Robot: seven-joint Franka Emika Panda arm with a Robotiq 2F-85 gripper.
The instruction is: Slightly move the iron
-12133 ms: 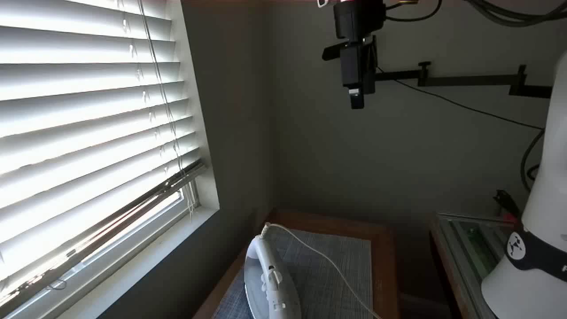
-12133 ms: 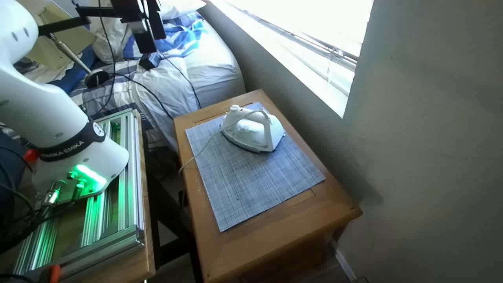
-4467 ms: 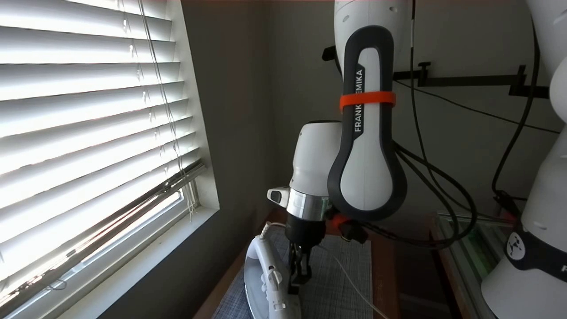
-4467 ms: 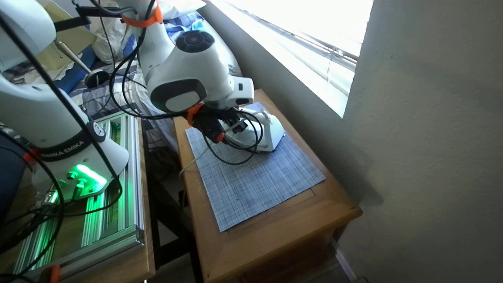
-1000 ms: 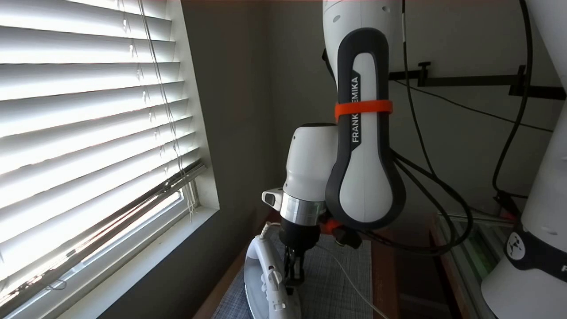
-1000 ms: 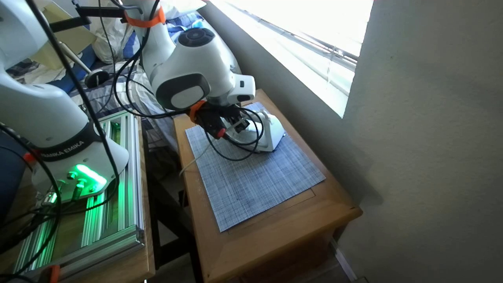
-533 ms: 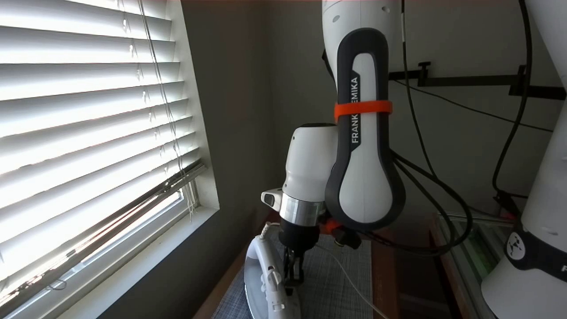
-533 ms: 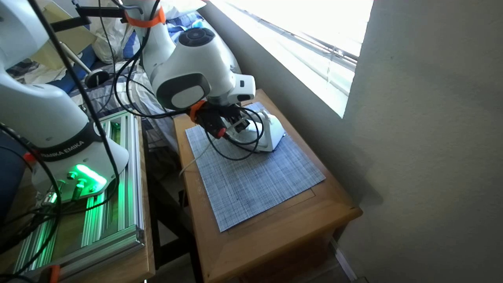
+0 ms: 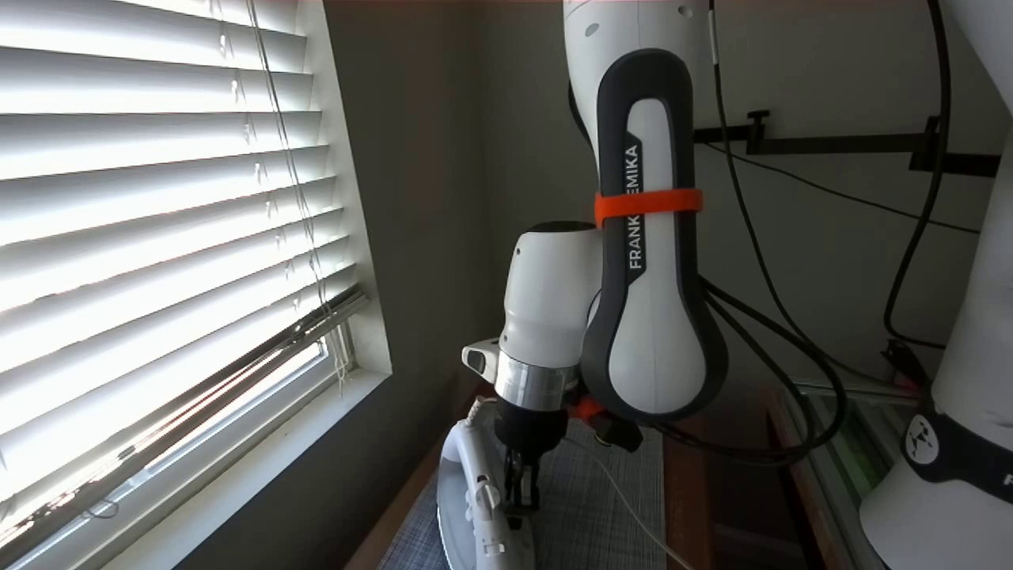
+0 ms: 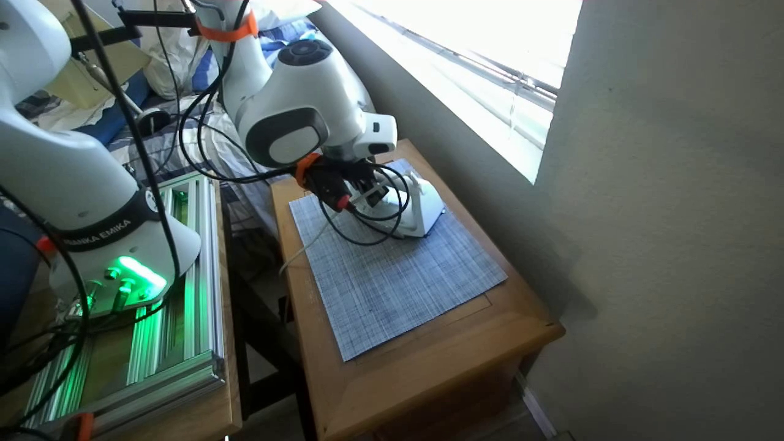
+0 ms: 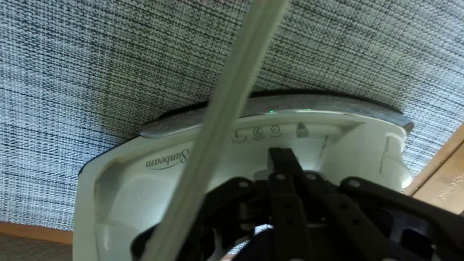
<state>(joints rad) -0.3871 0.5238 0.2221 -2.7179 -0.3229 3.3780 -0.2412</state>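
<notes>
A small white clothes iron (image 9: 484,511) with a rounded body and an arched handle (image 9: 477,463) rests on its soleplate on a grey woven mat (image 10: 392,288), which lies on a brown wooden desk (image 10: 441,349) near a white windowsill (image 9: 257,467). Only 1 arm is at work here, white with an orange band (image 9: 657,317), and its slim black metal fingers (image 11: 281,161) hang right at the iron's flank. In both exterior views they stand on the side toward the arm's base (image 10: 171,251), so the iron lies between them and the windowsill.

The 2 fingers are closed together, with nothing to be seen between them. In the wrist view their tips overlap the printed flank, around the middle of its length, inside the grey metal soleplate (image 11: 315,103); whether they actually touch it, I can't tell.

The iron's long axis crosses that view from side to side, which sets the fingers broadside to it. To my eye that favours a short push toward the windowsill, no grasp needed. Pushed off its middle, the iron would more likely swing round than slide straight. The thin pale cord (image 11: 226,108) crosses beside the fingers in the wrist view and might snag.
</notes>
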